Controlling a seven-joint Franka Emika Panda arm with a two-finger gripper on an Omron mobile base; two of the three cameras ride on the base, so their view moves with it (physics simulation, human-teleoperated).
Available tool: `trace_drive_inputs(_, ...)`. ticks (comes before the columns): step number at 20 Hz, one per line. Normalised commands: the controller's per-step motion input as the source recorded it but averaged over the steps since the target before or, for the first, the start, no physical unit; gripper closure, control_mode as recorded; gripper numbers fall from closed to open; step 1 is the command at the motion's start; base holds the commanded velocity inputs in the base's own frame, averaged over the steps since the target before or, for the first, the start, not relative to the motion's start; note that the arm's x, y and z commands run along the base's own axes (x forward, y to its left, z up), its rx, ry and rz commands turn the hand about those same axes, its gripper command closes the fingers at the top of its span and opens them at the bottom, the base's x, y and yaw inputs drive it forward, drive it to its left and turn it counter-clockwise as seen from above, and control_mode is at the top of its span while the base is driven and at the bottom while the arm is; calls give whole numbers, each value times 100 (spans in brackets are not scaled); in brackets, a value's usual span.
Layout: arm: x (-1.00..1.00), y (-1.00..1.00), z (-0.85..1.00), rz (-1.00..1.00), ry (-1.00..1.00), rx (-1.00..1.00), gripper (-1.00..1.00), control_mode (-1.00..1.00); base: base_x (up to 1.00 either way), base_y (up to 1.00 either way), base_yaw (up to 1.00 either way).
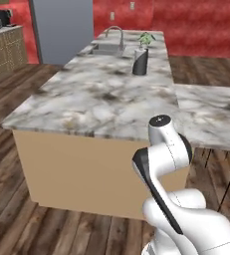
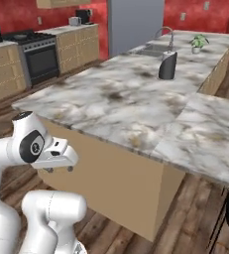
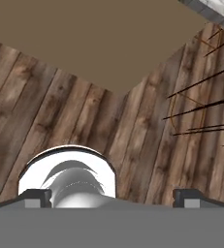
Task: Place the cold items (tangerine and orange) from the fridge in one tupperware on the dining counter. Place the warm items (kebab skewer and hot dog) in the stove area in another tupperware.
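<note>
Standing beside a marble-topped kitchen island point(image 1: 101, 99), the white robot arm point(image 1: 169, 149) is folding low in front of the island's tan side panel point(image 1: 71, 164). Its gripper point(image 3: 112, 196) is pointing down at the wooden plank floor point(image 3: 50, 121), and the two dark fingertips point(image 3: 35, 197) are sitting far apart at the edges of the hand view, so the pincer is spread wide and pinching nothing.

Resting on the island top is a dark, tall container point(image 1: 140, 62), with a small potted plant point(image 1: 145, 40) just behind it. A sink with a curved faucet point(image 1: 115, 36) is sitting at the far end. A grey fridge point(image 1: 61, 27) is standing against the red wall point(image 1: 186, 25) beyond the island. Over in the right base view, a stove point(image 2: 34, 57) is sitting among tan cabinets point(image 2: 79, 47) on the left.

I cannot tell where the tangerine, orange, kebab skewer, hot dog or either tupperware is lying.
</note>
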Motion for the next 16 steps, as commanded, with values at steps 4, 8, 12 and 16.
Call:
trace_drive_inputs(4, 0, 0, 0, 0, 0, 0, -100, 100, 66, 100, -22)
trace_drive_inputs(8, 0, 0, 0, 0, 0, 0, -100, 100, 47, 100, -21)
trace_drive_inputs(12, 0, 0, 0, 0, 0, 0, -100, 100, 8, 100, -24)
trace_drive_inputs(16, 0, 0, 0, 0, 0, 0, -100, 100, 4, 100, -28)
